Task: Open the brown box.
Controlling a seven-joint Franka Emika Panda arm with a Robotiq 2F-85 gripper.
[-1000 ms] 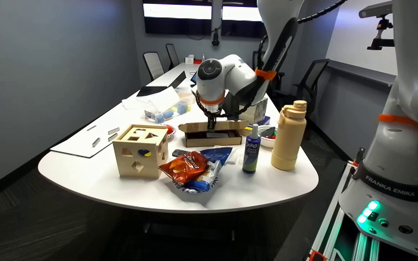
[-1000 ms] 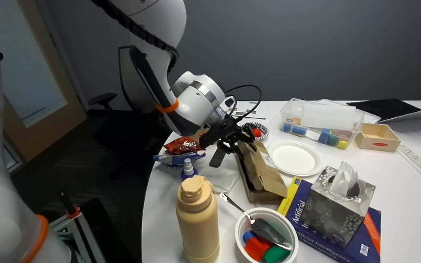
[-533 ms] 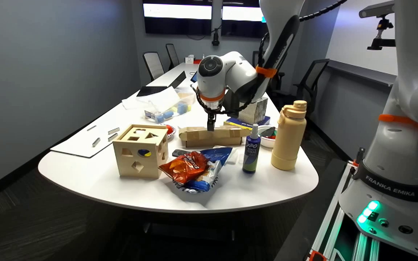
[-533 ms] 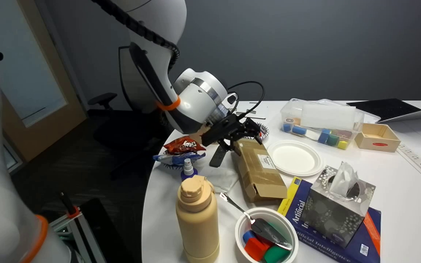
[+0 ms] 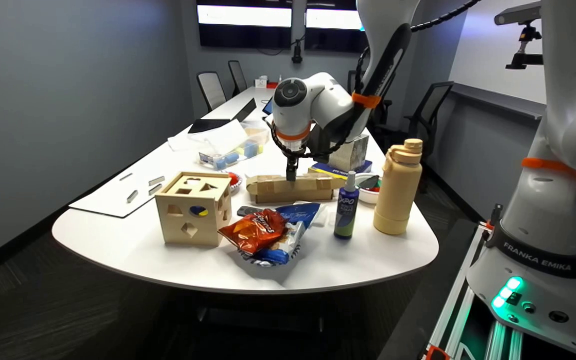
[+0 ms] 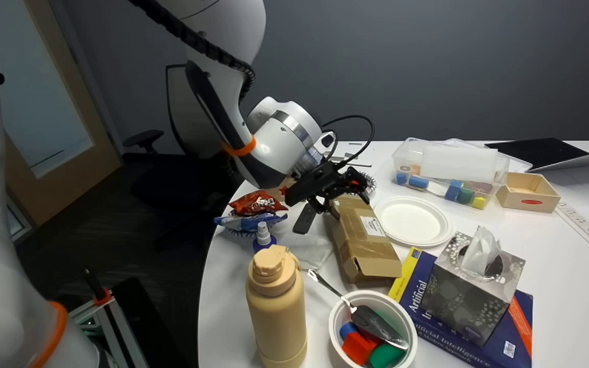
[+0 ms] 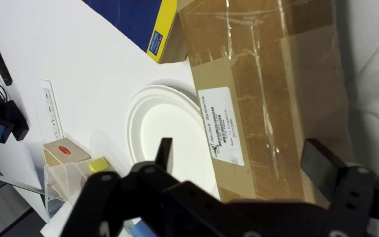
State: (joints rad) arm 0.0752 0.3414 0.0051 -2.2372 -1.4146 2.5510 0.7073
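The long, low brown box (image 5: 295, 195) lies on the white table, and its lid rests down over it in both exterior views. Tape and a white label show on the top of the brown box (image 7: 258, 92) in the wrist view. At the end of the brown box (image 6: 368, 243) near the book, a small flap gapes slightly. My gripper (image 6: 349, 203) hovers at the opposite end. Its jaws stand wide apart with nothing held: in the wrist view one finger (image 7: 165, 151) appears over the plate, the opposite finger (image 7: 321, 164) over the box's side. Contact cannot be told.
A white plate (image 6: 413, 221) sits beside the box. A tissue box (image 6: 471, 291) on a blue book (image 6: 427, 317), a white bowl (image 6: 336, 327) and a tan bottle (image 6: 278, 312) stand nearby. The spray bottle (image 5: 346, 210), snack bags (image 5: 258, 230) and wooden cube (image 5: 190, 215) are around it.
A second ago the lid was tilted up at the gripper, showing the dark inside. It has dropped down over the box. My gripper has risen slightly and its fingers have spread.
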